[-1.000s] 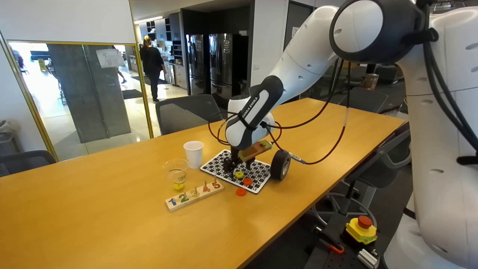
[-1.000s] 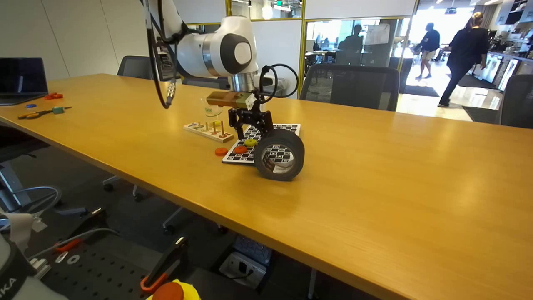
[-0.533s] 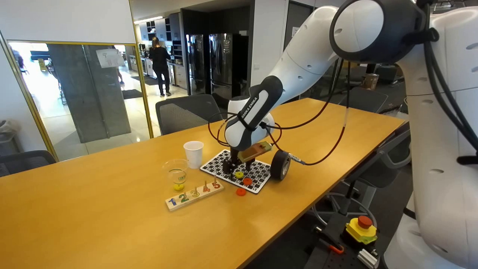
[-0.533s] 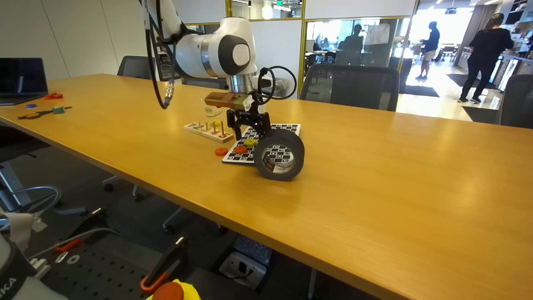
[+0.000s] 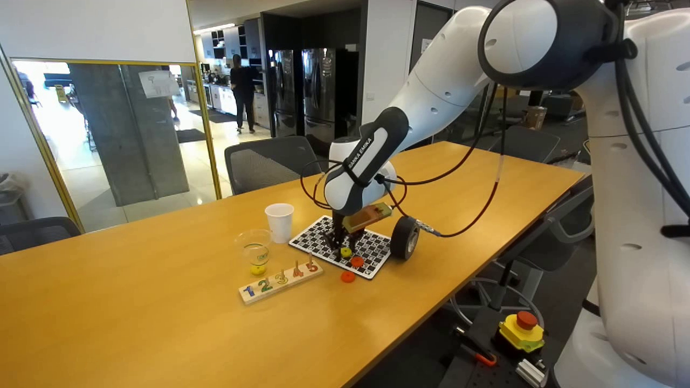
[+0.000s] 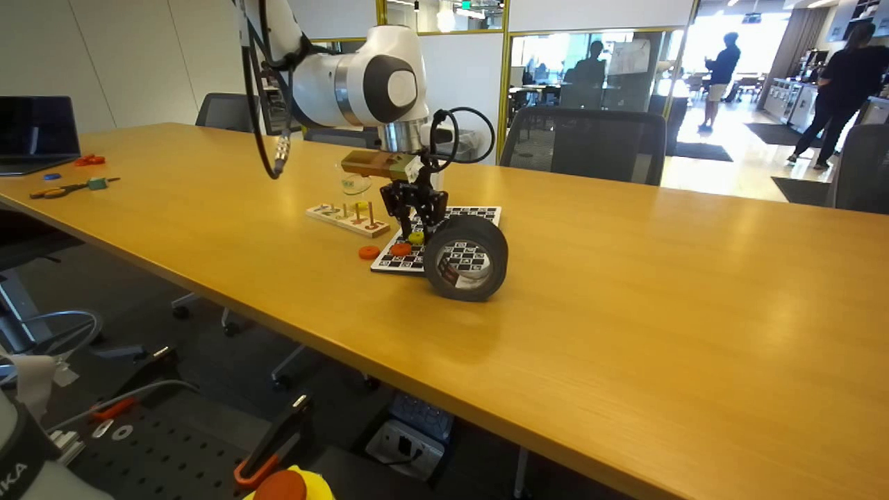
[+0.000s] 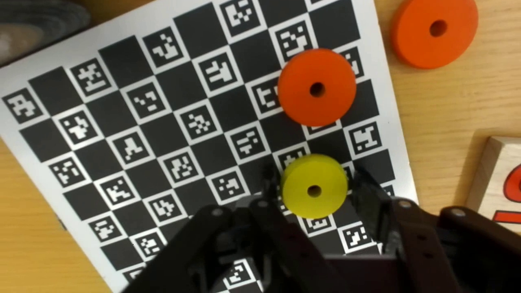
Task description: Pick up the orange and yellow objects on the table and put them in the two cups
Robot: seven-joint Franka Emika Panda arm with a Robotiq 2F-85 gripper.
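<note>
On the checkered mat lies a yellow disc (image 7: pixel 313 174) with a hole in its middle. My gripper (image 7: pixel 315 181) straddles it, fingers down on both sides, and the wrist view shows a narrow gap between the disc and each finger. An orange disc (image 7: pixel 296 90) rests on the mat close by, and another orange disc (image 7: pixel 434 49) is on the table (image 7: pixel 456 106) just past the mat's edge. The two cups are a white paper cup (image 5: pixel 280 223) and a clear plastic cup (image 5: pixel 253 241). Another yellow disc (image 5: pixel 259 270) shows at the clear cup's base.
A wooden number board (image 5: pixel 281 281) with upright pegs lies in front of the clear cup. The black tape roll (image 6: pixel 467 258) stands on edge against the checkered mat (image 5: pixel 372 247), near the gripper. Pliers (image 6: pixel 62 191) and a laptop (image 6: pixel 38 132) sit farther along the table.
My gripper's fingers have drawn closer together around the yellow disc on the mat, their tips now lower beside it. Discs and cups stay where they were. A person in the background has walked on.
</note>
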